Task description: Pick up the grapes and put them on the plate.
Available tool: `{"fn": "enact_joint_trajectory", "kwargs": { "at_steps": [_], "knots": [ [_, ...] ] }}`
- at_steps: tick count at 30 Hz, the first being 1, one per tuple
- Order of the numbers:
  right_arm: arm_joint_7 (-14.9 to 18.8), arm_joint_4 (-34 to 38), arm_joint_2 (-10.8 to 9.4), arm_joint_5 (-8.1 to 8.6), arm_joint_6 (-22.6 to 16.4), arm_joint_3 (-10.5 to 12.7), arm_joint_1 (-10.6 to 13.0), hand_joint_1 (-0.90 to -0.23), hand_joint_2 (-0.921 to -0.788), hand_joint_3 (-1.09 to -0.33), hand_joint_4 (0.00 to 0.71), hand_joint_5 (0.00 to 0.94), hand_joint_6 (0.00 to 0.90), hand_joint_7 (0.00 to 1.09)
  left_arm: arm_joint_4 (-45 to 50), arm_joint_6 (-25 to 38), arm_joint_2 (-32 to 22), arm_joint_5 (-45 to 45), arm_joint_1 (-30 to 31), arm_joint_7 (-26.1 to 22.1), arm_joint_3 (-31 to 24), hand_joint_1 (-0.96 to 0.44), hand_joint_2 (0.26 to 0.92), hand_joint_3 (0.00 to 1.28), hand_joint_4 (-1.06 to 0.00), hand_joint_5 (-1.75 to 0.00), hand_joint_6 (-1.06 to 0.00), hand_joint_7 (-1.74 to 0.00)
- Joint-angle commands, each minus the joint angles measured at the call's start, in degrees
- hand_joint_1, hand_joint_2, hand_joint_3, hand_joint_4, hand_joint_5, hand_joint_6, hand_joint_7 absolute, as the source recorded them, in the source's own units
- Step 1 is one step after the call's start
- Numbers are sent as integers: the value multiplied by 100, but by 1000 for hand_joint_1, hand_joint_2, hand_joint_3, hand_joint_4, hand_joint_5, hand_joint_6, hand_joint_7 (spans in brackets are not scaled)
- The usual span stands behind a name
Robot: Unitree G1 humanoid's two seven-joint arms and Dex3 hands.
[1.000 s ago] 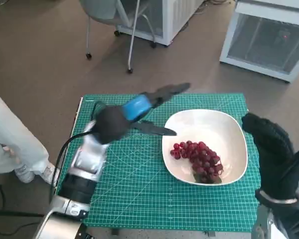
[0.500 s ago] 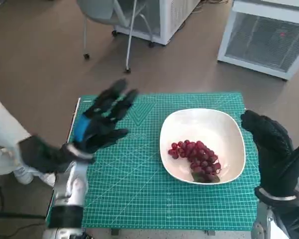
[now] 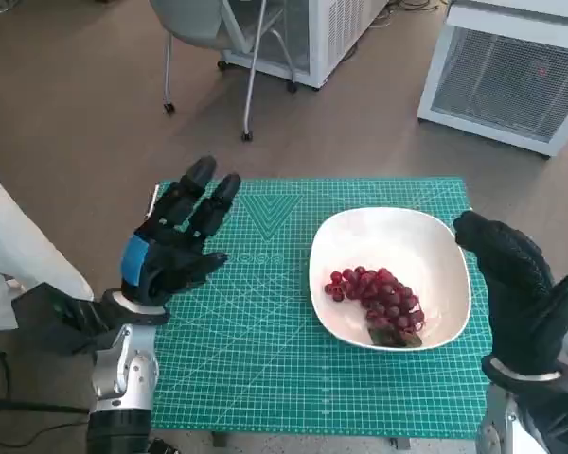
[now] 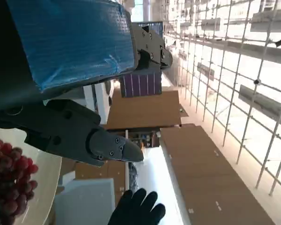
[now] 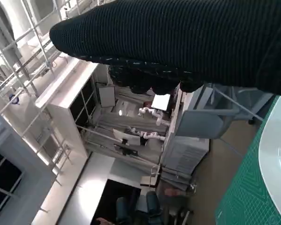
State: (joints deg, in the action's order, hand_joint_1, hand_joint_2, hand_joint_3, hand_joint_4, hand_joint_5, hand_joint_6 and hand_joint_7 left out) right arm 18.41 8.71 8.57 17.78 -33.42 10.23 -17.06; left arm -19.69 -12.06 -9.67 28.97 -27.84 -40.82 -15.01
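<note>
A bunch of red grapes [image 3: 377, 301] lies in the white plate [image 3: 388, 235] on the right half of the green cutting mat [image 3: 265, 359]. My left hand [image 3: 175, 238] is raised over the mat's left edge, well away from the plate, its fingers spread and holding nothing. My gloved right hand [image 3: 516, 293] stands upright just beside the plate's right rim, also empty. The left wrist view catches the grapes [image 4: 9, 183] on the plate's rim [image 4: 43, 187], my blue-taped left hand [image 4: 70, 42] and the right glove [image 4: 138, 210] beyond. In the right wrist view the glove [image 5: 178, 42] fills the frame above the plate's edge [image 5: 277, 154].
A person's white trouser leg and shoe [image 3: 24, 265] stand close to the table's left side. A wheeled chair [image 3: 218, 38] and white cabinets [image 3: 516, 76] stand on the floor behind the table. A black cable [image 3: 0, 407] runs by the left front corner.
My left hand has swung from beside the plate back to the mat's left edge and turned upright with fingers spread. The grapes, plate and right hand have hardly moved.
</note>
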Motion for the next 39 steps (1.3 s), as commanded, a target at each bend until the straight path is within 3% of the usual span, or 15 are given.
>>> {"fn": "enact_joint_trajectory", "kwargs": {
  "at_steps": [1,39],
  "knots": [
    [40,6,19,0,103,-8,85,-487,-921,-523,558,3,220,635,212,164,8,73,173,52,36,-447,921,123,-246,-18,-344,-36],
    [37,-91,33,-11,192,9,114,-490,-921,-522,558,2,216,631,395,326,67,55,407,75,171,-431,921,121,-236,-5,-343,-53]
  ]
}}
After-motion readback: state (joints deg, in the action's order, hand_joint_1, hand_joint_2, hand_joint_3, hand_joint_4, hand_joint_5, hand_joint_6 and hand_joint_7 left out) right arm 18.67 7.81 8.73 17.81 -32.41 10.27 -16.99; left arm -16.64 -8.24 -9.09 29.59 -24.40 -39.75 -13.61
